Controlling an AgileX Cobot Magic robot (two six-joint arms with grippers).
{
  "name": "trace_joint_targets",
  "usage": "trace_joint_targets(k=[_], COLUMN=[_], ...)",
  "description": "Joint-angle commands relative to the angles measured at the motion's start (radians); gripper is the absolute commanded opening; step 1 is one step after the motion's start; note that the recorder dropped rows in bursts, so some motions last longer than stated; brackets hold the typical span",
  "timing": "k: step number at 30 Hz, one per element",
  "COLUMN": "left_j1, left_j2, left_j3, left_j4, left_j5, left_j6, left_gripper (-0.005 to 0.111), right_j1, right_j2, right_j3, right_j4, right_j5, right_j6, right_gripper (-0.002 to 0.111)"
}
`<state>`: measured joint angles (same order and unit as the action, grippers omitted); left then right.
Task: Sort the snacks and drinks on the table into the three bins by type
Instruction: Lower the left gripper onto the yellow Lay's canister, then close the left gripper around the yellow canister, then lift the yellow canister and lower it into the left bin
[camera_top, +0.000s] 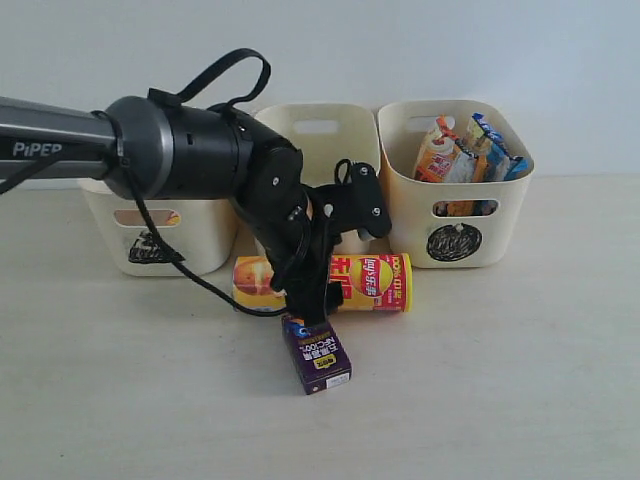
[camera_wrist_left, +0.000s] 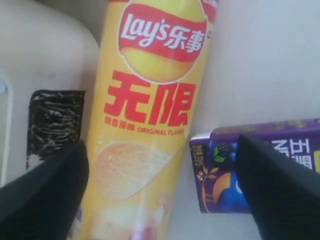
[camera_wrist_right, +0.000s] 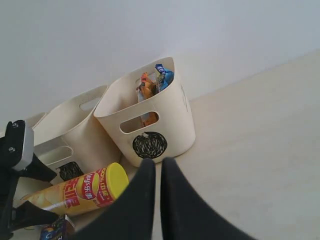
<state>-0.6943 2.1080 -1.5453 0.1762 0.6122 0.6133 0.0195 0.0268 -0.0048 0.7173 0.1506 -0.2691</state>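
Yellow cardboard fills the left wrist view: the crisp tube (camera_top: 372, 283) lies on its side on the desk (camera_top: 520, 390), just in front of the middle bin (camera_top: 318, 125), with its yellow lid toward the right. The purple carton (camera_top: 316, 355) lies flat just beside it on the near side, with a thin strip of desk showing between them. The left claw (camera_wrist_left: 160, 165) hangs over both with its jaws wide apart and nothing held. One finger is on the bin side of the tube and the other is above the carton. The right claw (camera_wrist_right: 160, 165) is pressed together and empty, well apart from the tube. Two crinkly bags (camera_top: 465, 150) already stand in the right bin (camera_top: 500, 215), the one marked with a scribbled circle. What the left bin (camera_top: 205, 250) and the middle one hold cannot be made out.

The step in hand looks like the pick of the tube, with the carton left for afterwards (though the spread jaws take in both, so the target is not certain). The next move would call for shifting the claw toward the bins so that the near finger drops into the gap between tube and carton. It would then lower and close across the round body. A tube on its side may roll if one finger touches first.
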Motion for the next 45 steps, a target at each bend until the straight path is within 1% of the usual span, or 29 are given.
trace_joint_targets(k=[1, 11, 23, 24, 25, 28, 29, 32, 33, 35, 37, 39, 45], left_j1=[-0.017, -0.027, -0.027, -0.027, -0.027, -0.027, -0.027, -0.027, -0.027, -0.027, -0.027, -0.027, -0.025], left_j2=[0.042, 0.131, 0.19, 0.19, 0.192, 0.192, 0.191, 0.184, 0.176, 0.16, 0.136, 0.113, 0.025], left_j3=[-0.039, -0.122, -0.125, -0.127, -0.127, -0.135, -0.143, -0.173, -0.178, -0.19, -0.194, -0.194, -0.194], left_j4=[-0.004, -0.011, -0.011, -0.011, -0.011, -0.002, -0.002, -0.006, -0.006, -0.026, -0.062, -0.068, -0.145], left_j5=[-0.033, -0.062, -0.073, -0.073, -0.073, -0.073, -0.073, -0.068, -0.068, -0.066, -0.066, -0.055, 0.02], left_j6=[-0.038, -0.044, -0.018, -0.018, -0.018, -0.018, -0.018, -0.029, -0.032, -0.034, -0.034, -0.034, -0.034], left_gripper=[0.074, 0.074, 0.074, 0.073, 0.07, 0.051, 0.04, 0.018, 0.012, 0.004, 0.004, 0.004, 0.004], right_j1=[0.001, 0.001, 0.001, 0.001, 0.001, 0.001, 0.001, 0.001, 0.001, 0.001, 0.001, 0.001, 0.001], right_j2=[-0.003, -0.003, -0.003, -0.003, -0.003, -0.003, -0.003, -0.003, -0.003, -0.003, -0.003, -0.003, -0.005], right_j3=[0.005, 0.005, 0.005, 0.005, 0.005, 0.005, 0.005, 0.005, 0.005, 0.005, 0.005, 0.005, 0.005], right_j4=[-0.002, -0.002, -0.002, -0.002, -0.002, -0.002, -0.002, -0.002, -0.002, -0.002, -0.002, -0.002, -0.002], right_j5=[-0.003, -0.003, -0.003, -0.003, -0.003, -0.003, -0.003, -0.003, -0.003, -0.003, -0.003, -0.003, -0.003], right_j6=[-0.003, -0.003, -0.005, -0.005, -0.005, -0.003, -0.003, -0.005, -0.005, -0.005, -0.005, -0.005, -0.004], right_gripper=[0.0, 0.0, 0.0, 0.0, 0.0, 0.0, 0.0, 0.0, 0.0, 0.0, 0.0, 0.0, 0.0])
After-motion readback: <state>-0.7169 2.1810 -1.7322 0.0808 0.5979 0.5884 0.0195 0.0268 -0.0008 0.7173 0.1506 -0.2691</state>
